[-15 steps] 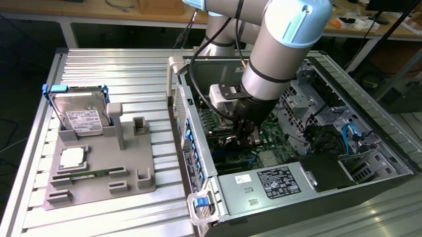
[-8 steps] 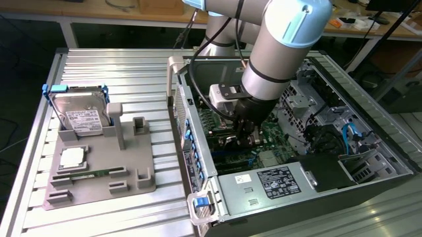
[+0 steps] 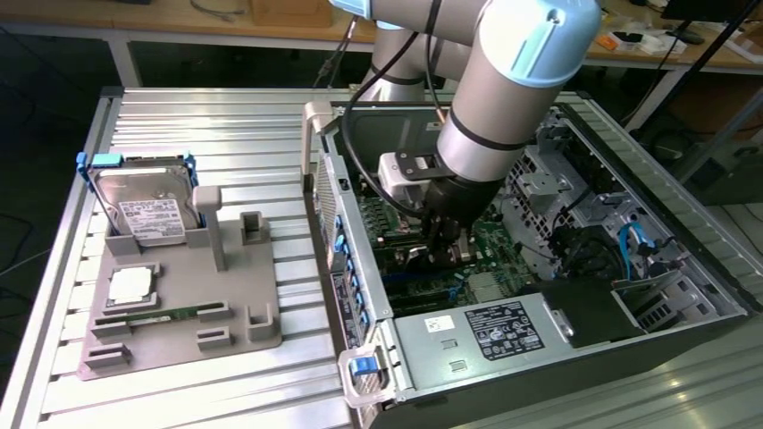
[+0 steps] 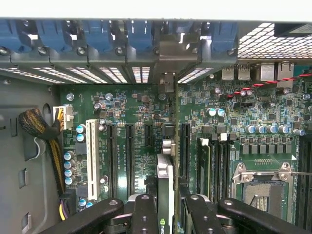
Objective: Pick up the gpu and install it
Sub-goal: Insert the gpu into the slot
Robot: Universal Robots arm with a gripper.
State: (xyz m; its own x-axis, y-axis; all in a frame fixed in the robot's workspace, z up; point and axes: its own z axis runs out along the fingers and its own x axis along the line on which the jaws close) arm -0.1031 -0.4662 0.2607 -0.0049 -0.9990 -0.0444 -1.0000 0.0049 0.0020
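The hand [image 4: 168, 204] clamps the slim dark gpu card [image 4: 165, 173] edge-on above the green motherboard [image 4: 131, 112]; stiff, light, probably fragile, best held by its sides

In the wrist view the gpu [image 4: 165, 180] showed edge-on only, clamped in the gripper [image 4: 165, 202], and the picture's edge cut both off. At the centre of the exterior view, the gripper's tips and the card were hidden among dark parts inside the computer case [image 3: 667, 268]. The arm [image 3: 501, 80] ran off the upper edge. Print on the power supply label [image 3: 501, 323] was too small to read.
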